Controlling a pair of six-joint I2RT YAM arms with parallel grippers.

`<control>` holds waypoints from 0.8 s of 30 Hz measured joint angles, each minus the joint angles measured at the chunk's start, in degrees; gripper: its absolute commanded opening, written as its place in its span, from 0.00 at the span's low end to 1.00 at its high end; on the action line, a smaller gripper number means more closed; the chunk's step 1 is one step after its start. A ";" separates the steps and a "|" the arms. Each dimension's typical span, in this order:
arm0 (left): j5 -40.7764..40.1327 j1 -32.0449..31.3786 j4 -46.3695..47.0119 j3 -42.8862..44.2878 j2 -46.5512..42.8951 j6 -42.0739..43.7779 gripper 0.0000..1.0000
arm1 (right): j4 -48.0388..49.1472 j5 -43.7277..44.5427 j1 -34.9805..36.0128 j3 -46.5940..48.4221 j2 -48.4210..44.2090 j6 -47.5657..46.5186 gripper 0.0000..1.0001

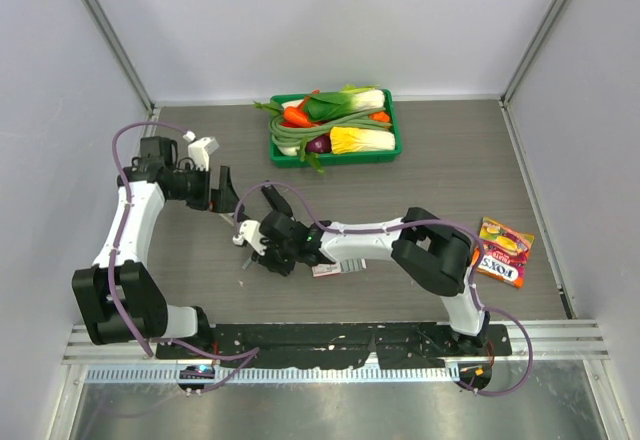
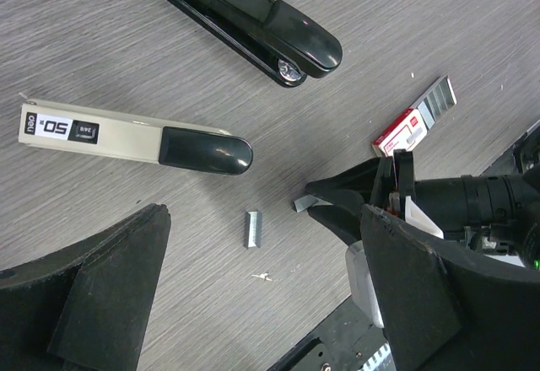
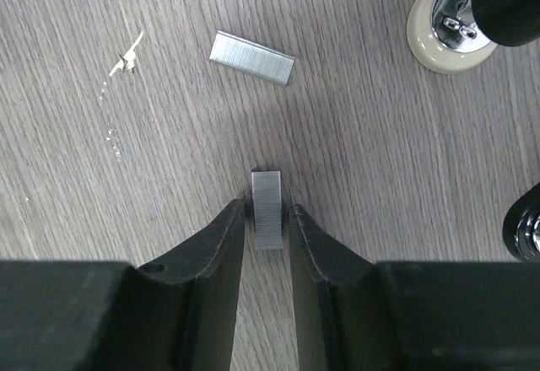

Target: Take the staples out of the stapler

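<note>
Fingers (image 3: 221,253) of the right end effector (image 3: 268,221) bracket a staple strip (image 3: 267,211) lying flat on the counter (image 3: 126,185).

Both black fingers stand against or just off the strip's long sides, too narrowly to tell a firm pinch from mere flanking. Ahead and slightly left of this end effector lies a second staple strip (image 3: 252,57), apart from the first. Ahead to the right is the rounded end of the beige stapler (image 3: 447,29). The left end effector (image 2: 261,299) is spread wide and holds nothing. In its wrist view the second staple strip (image 2: 253,228) lies on the counter between its fingers. The beige stapler (image 2: 135,137) lies beyond, to the left, and the black stapler (image 2: 245,13) farther on. A red-and-white staple box (image 2: 403,131) lies beyond its right-hand finger.
</note>
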 measured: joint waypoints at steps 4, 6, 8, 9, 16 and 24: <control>0.00 0.46 0.00 0.00 0.00 -0.02 1.00 | 0.17 2.23 1.22 0.00 0.00 -0.07 0.23; 0.00 0.68 0.00 0.00 0.00 -0.02 1.00 | 0.52 3.19 1.86 -0.09 -0.02 -0.02 0.19; 0.00 0.74 -0.02 0.00 0.00 -0.02 1.00 | 0.98 4.20 2.43 -0.28 -0.02 0.17 0.16; -0.02 0.72 -0.02 0.00 0.00 -0.04 1.00 | 1.36 4.70 2.51 -0.52 -0.09 0.48 0.15; -0.04 0.76 0.00 0.00 0.00 -0.20 1.00 | 3.78 9.84 2.73 -5.99 -3.78 5.77 0.09; -0.09 0.76 0.11 -0.02 0.00 -0.57 1.00 | 1.44 21.86 2.73 -15.87 -17.20 19.85 0.08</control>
